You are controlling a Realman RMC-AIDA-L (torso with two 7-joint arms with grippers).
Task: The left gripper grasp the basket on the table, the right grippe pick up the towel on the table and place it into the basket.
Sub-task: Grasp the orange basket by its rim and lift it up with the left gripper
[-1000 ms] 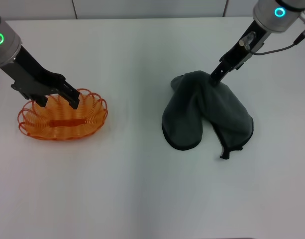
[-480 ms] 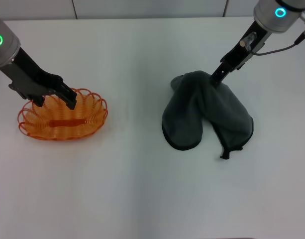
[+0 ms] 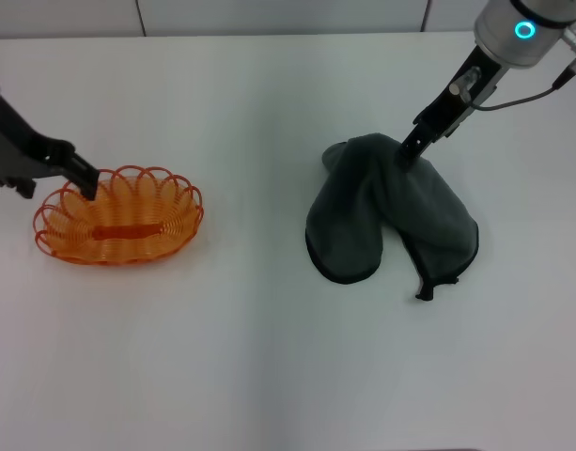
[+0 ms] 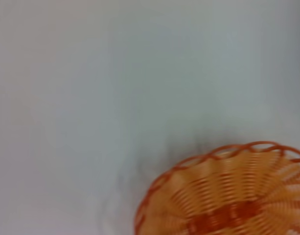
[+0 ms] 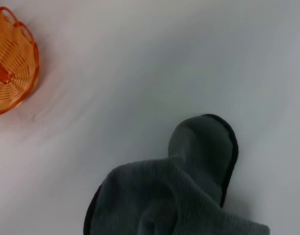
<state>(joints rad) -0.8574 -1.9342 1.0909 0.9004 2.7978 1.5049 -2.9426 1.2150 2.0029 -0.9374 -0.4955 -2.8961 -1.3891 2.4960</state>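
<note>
Orange basket (image 3: 118,215) sits just beside the left gripper (image 3: 84,178); right grippe (image 3: 407,152) hovers above the towel's (image 3: 391,214) top; left's spread unclear.

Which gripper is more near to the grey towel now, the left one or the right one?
The right. The right gripper is at the far edge of the towel, hovering above it. The left gripper is across the table, at the basket rim.
</note>
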